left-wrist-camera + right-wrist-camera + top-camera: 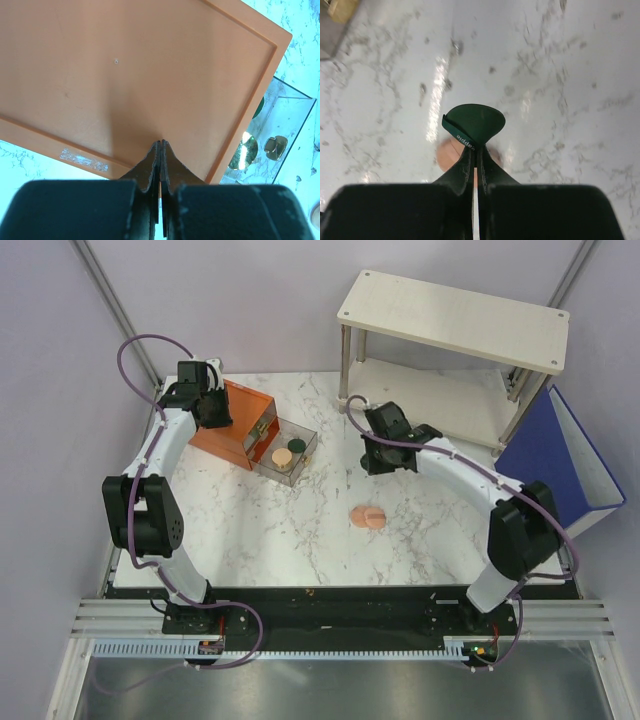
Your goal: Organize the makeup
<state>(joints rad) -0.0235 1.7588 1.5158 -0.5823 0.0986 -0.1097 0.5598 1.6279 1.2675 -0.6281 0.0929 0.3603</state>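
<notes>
- Left tool (161,149): clenched, fingers pressed together with nothing between them. It is poised over the flat top of the orange box (140,75), near the edge. Whether the tips touch the box cannot be told.
- Right tool (476,151): clenched on a dark green disc (474,121), gripped by its edge. The disc is held off the marble bench (560,75) with its broad face tilted towards the wrist camera. White lettering runs along its rim.
- Peach-pink compact (368,516): lies flat on the bench, near the middle and towards the right arm's side. In the right wrist view it shows directly below the held disc, partly hidden by the fingers.
- Clear drawer (302,466): pulled out of the orange box towards the bench centre and resting on the bench.
- Tan-gold jar (282,455): stands inside the clear drawer.
- Second dark green disc (297,447): inside the clear drawer, just beside the jar, on the side away from the arms.
- Orange box: at the far left of the bench, under the left wrist.
- White shelf unit (455,315): two tiers, at the far right corner.
- Blue open box: stands at the right edge, beside the shelf unit.
</notes>
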